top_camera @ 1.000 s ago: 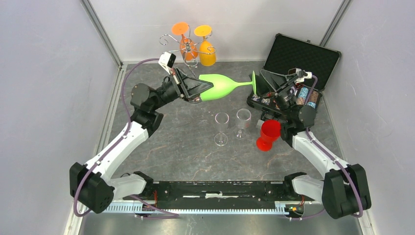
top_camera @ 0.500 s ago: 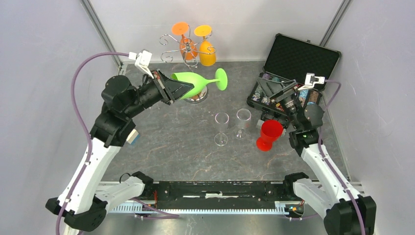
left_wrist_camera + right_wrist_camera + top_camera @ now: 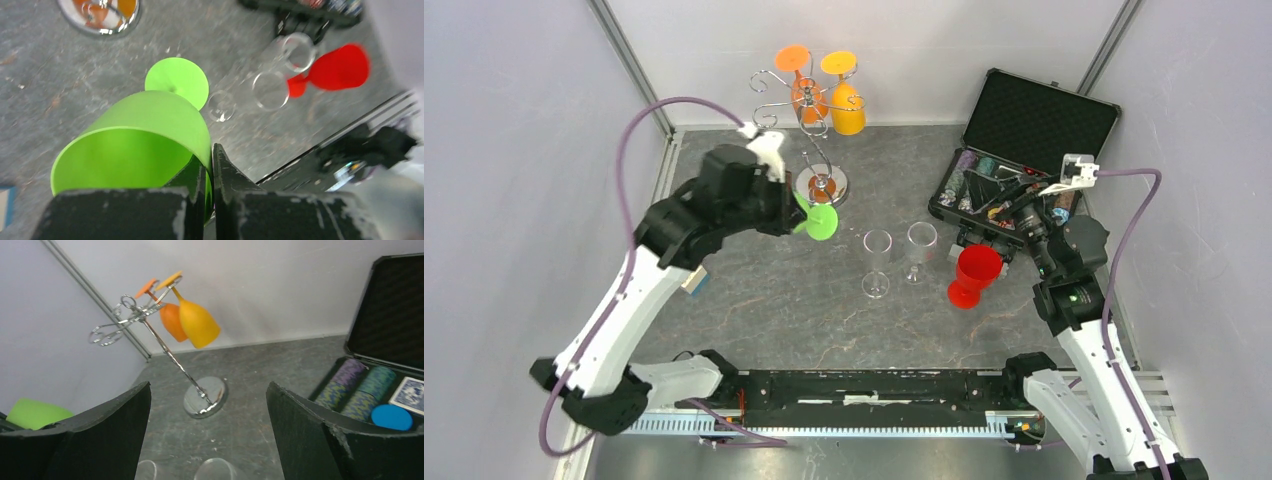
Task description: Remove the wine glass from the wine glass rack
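Observation:
The silver wine glass rack (image 3: pixel 808 108) stands at the back on its round base (image 3: pixel 822 186). An orange glass (image 3: pixel 805 92) and a yellow glass (image 3: pixel 848 105) hang upside down from its scroll arms. The rack also shows in the right wrist view (image 3: pixel 165 347). My left gripper (image 3: pixel 786 210) is shut on the rim of a green wine glass (image 3: pixel 150 130). The glass is off the rack, and its foot (image 3: pixel 822 222) points down at the table just in front of the rack base. In the left wrist view my left gripper (image 3: pixel 210 155) pinches the bowl wall. My right gripper (image 3: pixel 1007 195) is open and empty by the case; it also shows in the right wrist view (image 3: pixel 208 386).
Two clear wine glasses (image 3: pixel 877 262) (image 3: pixel 921 248) and a red glass (image 3: pixel 972 274) stand on the table's middle right. An open black case (image 3: pixel 1036 120) with poker chips lies at the back right. Grey walls close in both sides and the back.
My left arm has swung the green glass from lying level between both grippers to foot-down in front of the rack base. My right arm has drawn back to the right.

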Robot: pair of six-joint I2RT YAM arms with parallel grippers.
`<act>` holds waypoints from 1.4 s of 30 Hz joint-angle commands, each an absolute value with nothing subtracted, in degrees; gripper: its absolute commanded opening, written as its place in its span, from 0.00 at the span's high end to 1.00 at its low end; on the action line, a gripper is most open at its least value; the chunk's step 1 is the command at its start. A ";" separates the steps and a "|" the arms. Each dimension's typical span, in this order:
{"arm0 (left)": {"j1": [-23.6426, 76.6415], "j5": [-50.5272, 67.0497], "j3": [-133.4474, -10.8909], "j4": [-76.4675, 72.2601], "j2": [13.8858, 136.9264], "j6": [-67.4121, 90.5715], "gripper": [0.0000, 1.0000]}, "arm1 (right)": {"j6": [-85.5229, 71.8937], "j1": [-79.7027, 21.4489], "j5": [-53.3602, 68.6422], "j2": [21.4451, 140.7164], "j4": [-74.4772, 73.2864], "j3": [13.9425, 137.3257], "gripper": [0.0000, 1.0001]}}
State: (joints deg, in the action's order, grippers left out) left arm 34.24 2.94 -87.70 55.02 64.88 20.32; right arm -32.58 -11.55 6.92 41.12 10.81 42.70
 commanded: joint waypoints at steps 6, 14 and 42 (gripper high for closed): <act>45.38 -7.88 -91.98 65.31 79.27 13.88 0.98 | -25.19 -11.43 3.68 39.88 2.52 43.20 0.10; 46.79 -8.83 -90.45 64.99 87.98 14.49 0.98 | -24.50 -11.43 3.16 39.05 0.83 41.84 0.10; 47.29 -4.79 -82.74 54.45 88.30 15.57 0.66 | -27.90 -11.40 2.29 37.07 0.26 39.11 0.10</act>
State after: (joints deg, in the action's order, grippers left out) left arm 47.07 -5.58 -81.62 56.60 91.44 16.60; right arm -27.38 -11.55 2.90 38.09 -0.99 39.48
